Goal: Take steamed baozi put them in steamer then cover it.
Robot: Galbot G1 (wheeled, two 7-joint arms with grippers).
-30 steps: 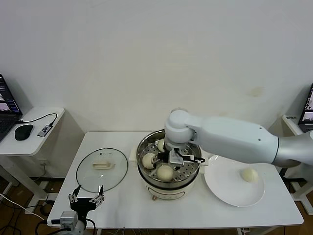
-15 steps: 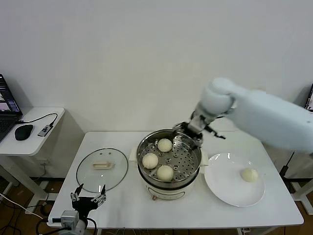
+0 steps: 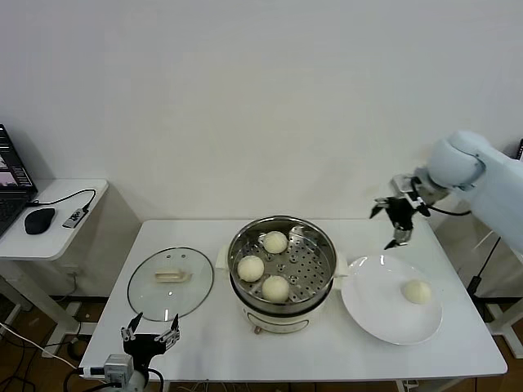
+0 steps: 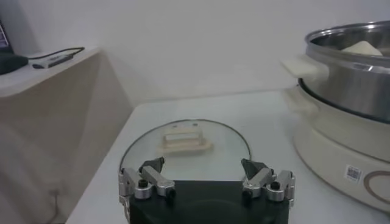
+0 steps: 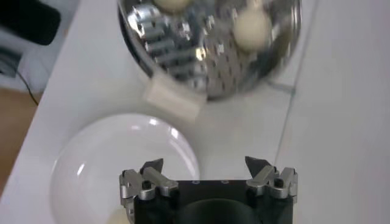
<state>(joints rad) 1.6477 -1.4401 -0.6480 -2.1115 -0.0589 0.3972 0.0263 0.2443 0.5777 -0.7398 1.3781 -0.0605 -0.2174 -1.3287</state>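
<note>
Last baozi (image 3: 417,291) below right gripper (image 3: 398,220)

Head view: high, frontal, looking forward and down over the whole table (image 3: 204,343), wall filling the upper frame. Left wrist view: low, near the tabletop, facing across the cover (image 4: 186,149) toward the steamer (image 4: 347,79) at frame right. Right wrist view: elevated, looking straight down on the plate (image 5: 91,164) and steamer. All three views share the steamer.
</note>
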